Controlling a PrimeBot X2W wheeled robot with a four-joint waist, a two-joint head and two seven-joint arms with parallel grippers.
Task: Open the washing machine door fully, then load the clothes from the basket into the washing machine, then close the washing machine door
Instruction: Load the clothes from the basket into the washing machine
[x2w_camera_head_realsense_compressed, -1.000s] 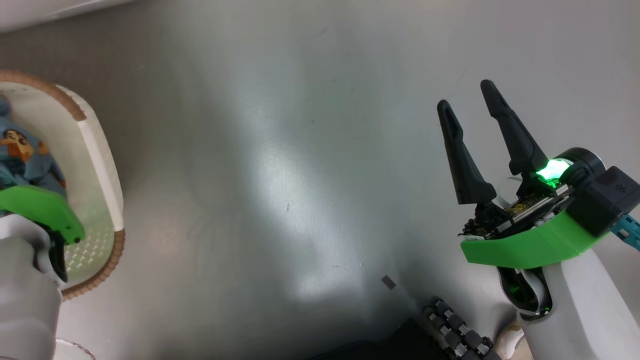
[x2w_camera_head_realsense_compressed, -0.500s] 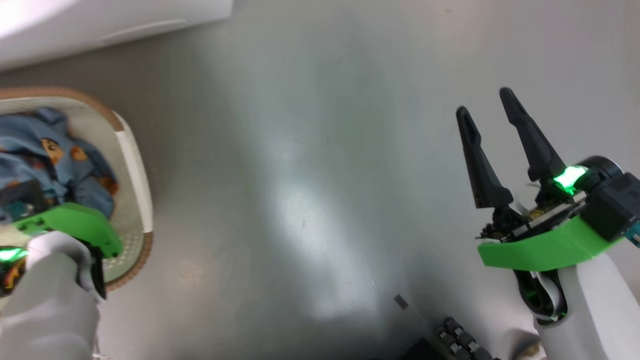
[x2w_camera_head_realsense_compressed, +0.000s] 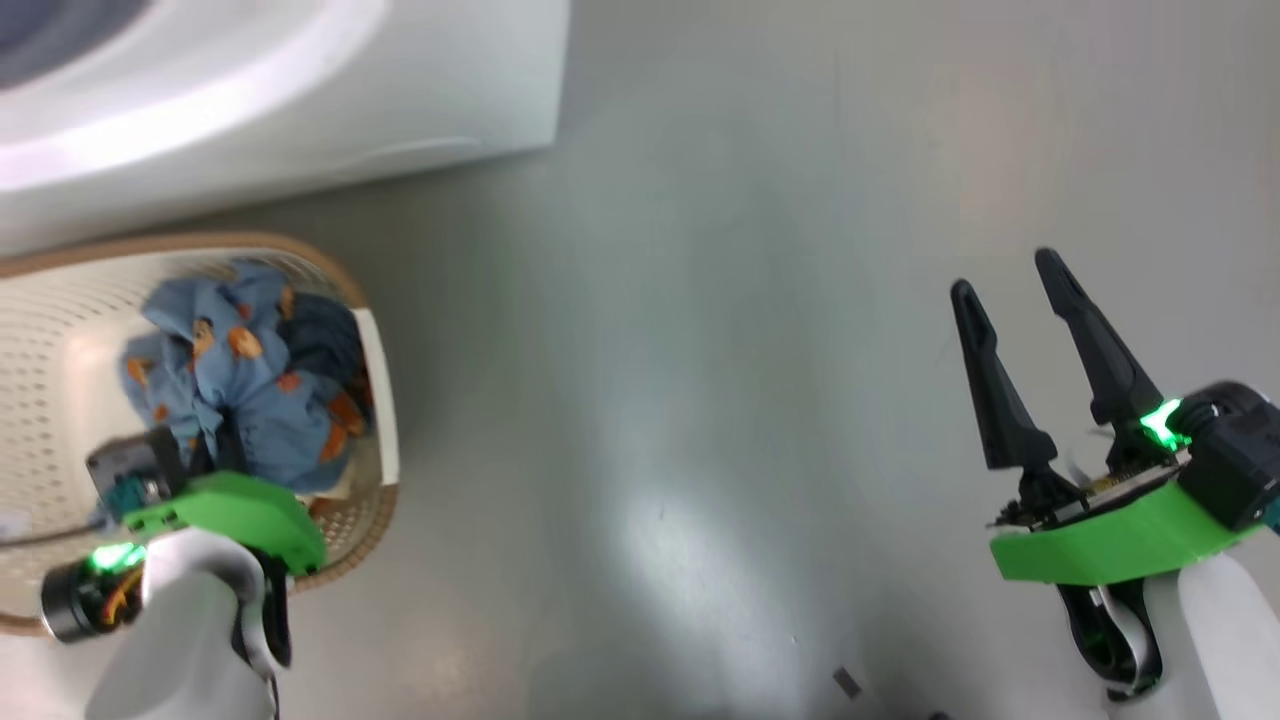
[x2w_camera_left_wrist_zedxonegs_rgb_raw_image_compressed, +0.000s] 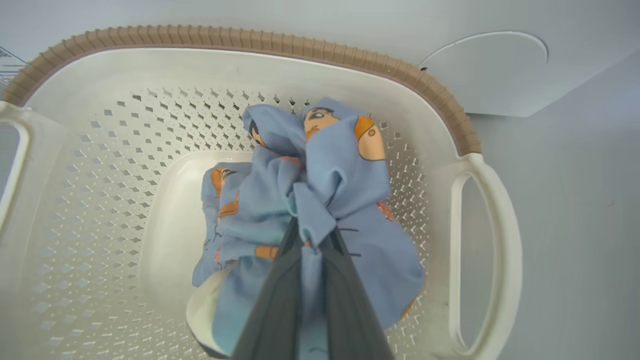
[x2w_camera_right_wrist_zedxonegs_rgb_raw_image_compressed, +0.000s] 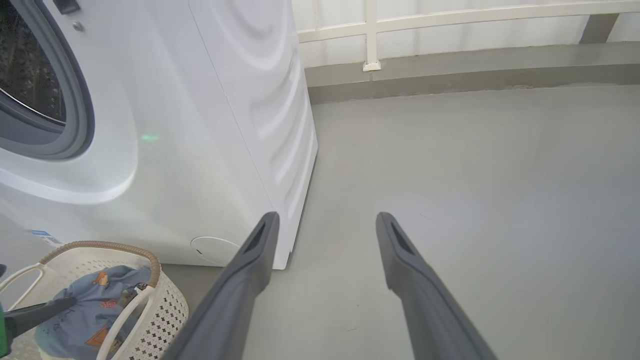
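— Changed since a second ago?
— Swung the head view: more of the washing machine (x2w_camera_head_realsense_compressed: 300, 110) and the basket (x2w_camera_head_realsense_compressed: 384, 400) taken in now — a shift of the camera, not of the things.
— Counted?
— One basket beside the machine's front, two white handles (x2w_camera_left_wrist_zedxonegs_rgb_raw_image_compressed: 505, 260), one bundle of clothes (x2w_camera_left_wrist_zedxonegs_rgb_raw_image_compressed: 345, 170) lying inside, two grippers. Pinched tight on a blue fold with the left gripper (x2w_camera_left_wrist_zedxonegs_rgb_raw_image_compressed: 310, 235); spread wide and empty over the grey floor (x2w_camera_head_realsense_compressed: 700, 400) at the right gripper (x2w_camera_head_realsense_compressed: 1003, 272).
— Hard to make out?
— Cannot tell how many garments in the bundle. Cropped at the frame edge: one handle, the drum opening (x2w_camera_right_wrist_zedxonegs_rgb_raw_image_compressed: 30, 75). Buried in cloth in the head view: the left fingertips.
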